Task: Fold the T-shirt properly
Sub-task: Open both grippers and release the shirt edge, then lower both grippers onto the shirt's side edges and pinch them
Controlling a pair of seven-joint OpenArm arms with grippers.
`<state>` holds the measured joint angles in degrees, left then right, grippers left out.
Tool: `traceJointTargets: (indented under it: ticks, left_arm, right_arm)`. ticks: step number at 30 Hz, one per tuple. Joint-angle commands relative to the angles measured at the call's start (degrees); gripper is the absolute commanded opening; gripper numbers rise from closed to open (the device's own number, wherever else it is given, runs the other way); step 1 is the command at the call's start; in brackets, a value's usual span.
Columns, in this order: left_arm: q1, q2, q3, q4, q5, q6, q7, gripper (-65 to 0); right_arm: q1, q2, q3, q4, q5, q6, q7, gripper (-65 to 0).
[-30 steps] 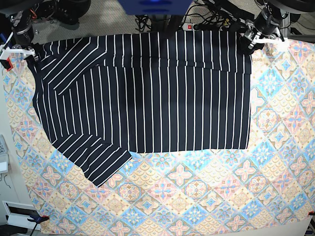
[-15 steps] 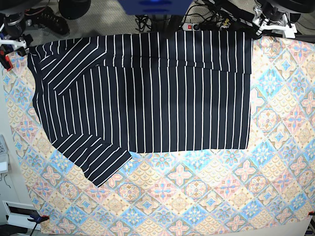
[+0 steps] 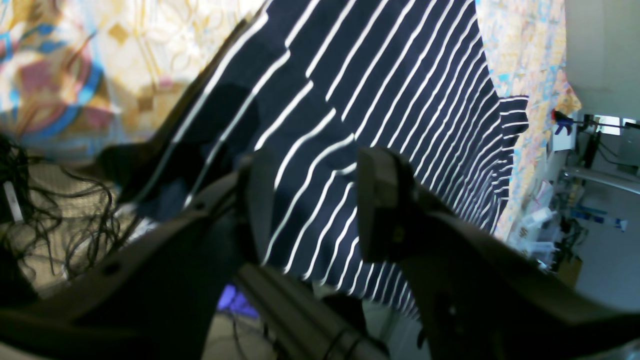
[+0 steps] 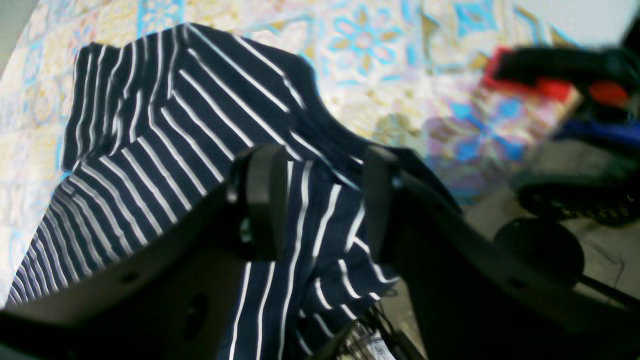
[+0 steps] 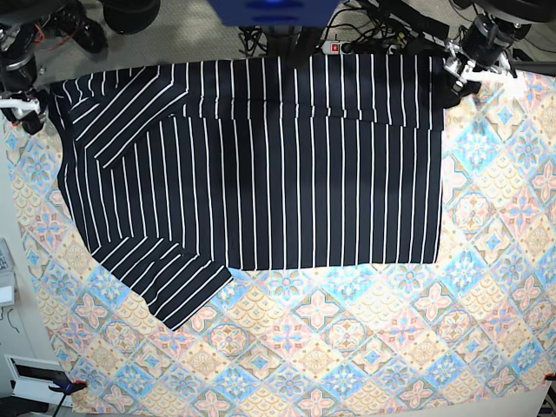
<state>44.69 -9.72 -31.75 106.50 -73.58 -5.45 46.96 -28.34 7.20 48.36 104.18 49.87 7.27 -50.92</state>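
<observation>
The T-shirt [image 5: 252, 165] is spread flat on the far half of the bench [image 5: 365, 347], its long axis running left to right, with a strip already folded over along the far edge. The left gripper [image 5: 473, 56] is placed at the far right corner and the right gripper [image 5: 19, 87] at the far left corner; both are seen spread, with nothing pinched. From each gripper the cloth lies inward and nearer, so either corner is equally reachable.
</observation>
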Motion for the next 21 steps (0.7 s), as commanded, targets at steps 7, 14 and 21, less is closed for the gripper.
traceJointTargets:
  ticks: [7,14,21]
  left_arm:
    - [-8.0,-3.4,-0.5,0.9,-0.7,-0.4,-0.6,-39.6]
    - [-18.4,-7.3,-0.1,-3.6,-0.7,4.4,-0.5,-39.7]
    - [-26.5,-7.7,0.0,-11.6,1.0,4.4,-0.4,-39.7]
  right_arm:
    - [5.5,4.2,-6.2,0.8,-2.5,0.4,0.4,-40.9]
    - [12.6,4.9,-15.3,0.8,-13.5,0.4,0.4,-40.9]
    - [19.5,4.9,-24.5,-0.3,-24.1,1.2,0.9,-40.5]
